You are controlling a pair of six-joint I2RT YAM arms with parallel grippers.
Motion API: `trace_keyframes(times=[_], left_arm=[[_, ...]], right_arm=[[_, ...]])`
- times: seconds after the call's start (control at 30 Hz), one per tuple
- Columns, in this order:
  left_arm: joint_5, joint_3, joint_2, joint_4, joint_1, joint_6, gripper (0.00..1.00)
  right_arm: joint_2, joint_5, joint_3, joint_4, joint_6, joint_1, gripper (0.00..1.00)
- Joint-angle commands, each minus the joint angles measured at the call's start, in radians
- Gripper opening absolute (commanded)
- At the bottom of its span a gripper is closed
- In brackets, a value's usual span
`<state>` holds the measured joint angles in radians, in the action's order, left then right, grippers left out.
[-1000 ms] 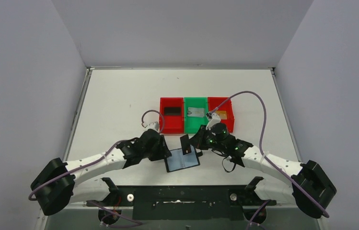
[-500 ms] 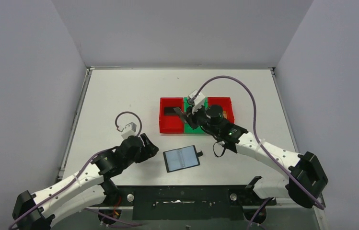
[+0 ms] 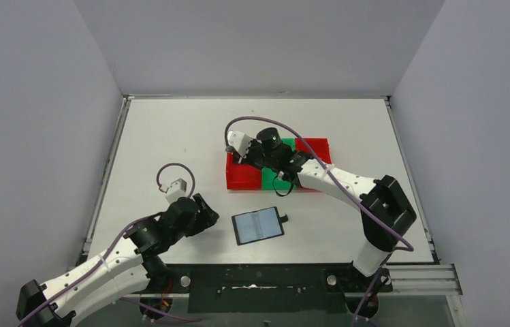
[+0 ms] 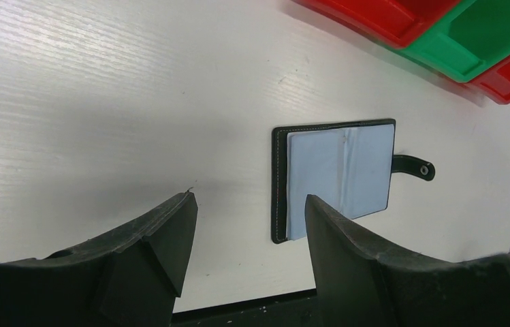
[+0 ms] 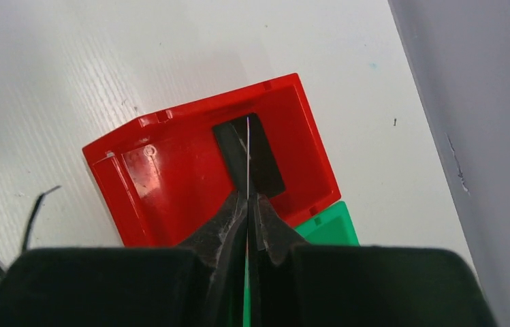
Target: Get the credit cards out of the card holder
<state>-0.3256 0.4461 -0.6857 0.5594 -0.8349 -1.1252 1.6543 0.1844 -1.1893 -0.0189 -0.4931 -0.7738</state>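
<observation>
Black card holder (image 4: 337, 178) lies open and flat on the white desk (image 4: 102, 102), grey-blue inner face up, just ahead of the left fingers (image 4: 160, 235), which stand wide and empty. The right fingers (image 5: 225, 221) pinch a card (image 5: 248, 157) edge-on above a red bin (image 5: 163, 170).

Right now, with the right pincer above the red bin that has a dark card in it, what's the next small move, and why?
Probably lower a little and open the right pincer. It is shut on a thin card, seen edge-on, hanging over the red bin, where a dark card already lies flat. Letting go there should drop it into the bin.
</observation>
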Motion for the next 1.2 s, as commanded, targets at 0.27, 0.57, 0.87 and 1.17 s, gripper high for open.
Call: trace_keyframes(times=[0.27,0.57,0.87,1.17], left_arm=[[-0.023,0.018,0.036,0.047,0.013,0.022,0.59],[-0.036,0.019,0.068,0.063,0.016,0.021,0.6],[-0.041,0.029,0.086,0.077,0.023,0.023,0.6],[-0.044,0.02,0.095,0.077,0.025,0.018,0.59]], right_arm=[[0.16,-0.008,-0.179,-0.158,-0.314,-0.007,0.0],[0.296,-0.113,-0.238,-0.097,-0.378,-0.014,0.0],[0.387,-0.21,-0.238,0.036,-0.419,-0.012,0.0],[0.421,-0.189,-0.216,0.071,-0.444,0.0,0.13]])
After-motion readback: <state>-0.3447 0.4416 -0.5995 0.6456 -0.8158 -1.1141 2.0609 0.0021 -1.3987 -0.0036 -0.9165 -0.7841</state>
